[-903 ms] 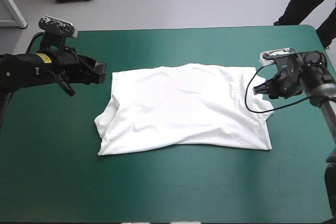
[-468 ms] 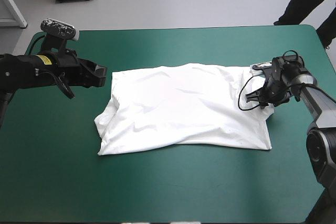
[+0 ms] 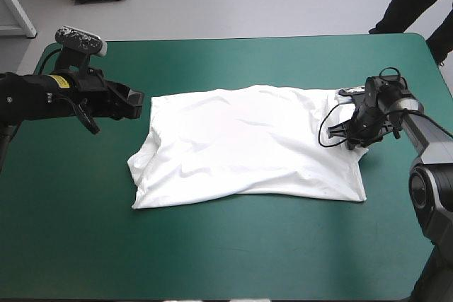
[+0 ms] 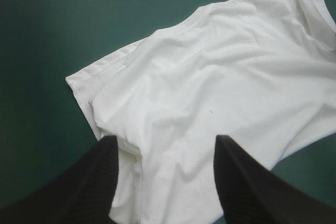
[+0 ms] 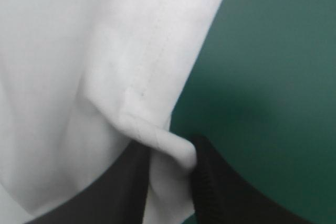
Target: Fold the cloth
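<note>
T-shirt [image 3: 248, 146] lies spread flat mid-worktop [image 3: 212, 252]. Right pincer [image 3: 352, 141], raised beside the right edge earlier, has dropped onto it and is now closing around a fold of the stitched edge; cloth not yet lifted. Left pincer [image 3: 136, 100] unchanged: spread, hovering just off the left edge, holding nothing. Judgement: right grasp under way; left grasp needed before folding
</note>
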{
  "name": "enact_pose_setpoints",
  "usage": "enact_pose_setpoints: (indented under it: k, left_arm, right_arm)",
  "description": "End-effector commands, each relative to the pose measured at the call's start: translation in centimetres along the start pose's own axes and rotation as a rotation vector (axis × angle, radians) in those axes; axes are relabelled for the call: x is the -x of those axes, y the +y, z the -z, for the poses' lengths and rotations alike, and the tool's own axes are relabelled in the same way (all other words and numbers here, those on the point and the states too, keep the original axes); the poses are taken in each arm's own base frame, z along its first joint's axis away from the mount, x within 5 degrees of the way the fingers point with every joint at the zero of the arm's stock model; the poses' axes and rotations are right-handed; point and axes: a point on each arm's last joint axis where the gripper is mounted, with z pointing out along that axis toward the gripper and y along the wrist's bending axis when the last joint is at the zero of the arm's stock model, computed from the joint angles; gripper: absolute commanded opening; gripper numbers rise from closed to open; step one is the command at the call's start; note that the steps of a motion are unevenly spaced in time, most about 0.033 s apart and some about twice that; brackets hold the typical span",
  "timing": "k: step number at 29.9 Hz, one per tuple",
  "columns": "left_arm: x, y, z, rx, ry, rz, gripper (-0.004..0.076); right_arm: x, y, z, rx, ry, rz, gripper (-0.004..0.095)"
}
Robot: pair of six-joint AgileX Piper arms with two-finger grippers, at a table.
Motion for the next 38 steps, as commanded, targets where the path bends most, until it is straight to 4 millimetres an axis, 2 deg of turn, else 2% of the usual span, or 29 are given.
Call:
enact_pose_setpoints:
  k: [1,2,7,13,16,24,27,34,38]
  left_arm:
    - [0.9,-0.5,1.5,-0.001,-0.097,-0.009,0.0403]
    - [0.9,-0.5,1.5,-0.001,-0.097,-0.009,0.0403]
    - [0.8,-0.6,1.6,-0.008,-0.098,-0.007,0.0393]
    - [0.8,-0.6,1.6,-0.01,-0.092,-0.012,0.0386]
    - [0.8,-0.6,1.6,-0.009,-0.094,-0.012,0.0386]
    - [0.9,-0.6,1.6,-0.012,-0.099,-0.01,0.0386]
    - [0.8,-0.7,1.6,-0.017,-0.098,-0.008,0.0386]
    - [0.8,-0.7,1.6,-0.02,-0.09,-0.008,0.0385]
    - [0.7,-0.7,1.6,-0.021,-0.086,-0.008,0.0386]
  right_arm:
    - [0.2,-0.7,0.9,-0.04,-0.033,0.021,0.0057]
    - [0.2,-0.8,0.9,-0.045,-0.033,0.023,-0.0022]
    - [0.0,-0.8,2.3,-0.047,-0.038,0.017,-0.0014]
    - [-0.2,-0.5,6.6,-0.015,-0.144,-0.009,-0.0014]
    - [-0.2,0.3,7.5,0.066,-0.173,-0.012,-0.0014]
    - [0.4,3.7,7.2,0.109,-0.193,0.077,-0.0014]
    - [0.8,5.0,6.5,0.117,-0.197,0.108,-0.0014]
    - [1.3,5.8,2.9,0.119,-0.104,0.129,-0.0014]
    - [1.4,5.9,1.8,0.117,-0.078,0.131,-0.0014]
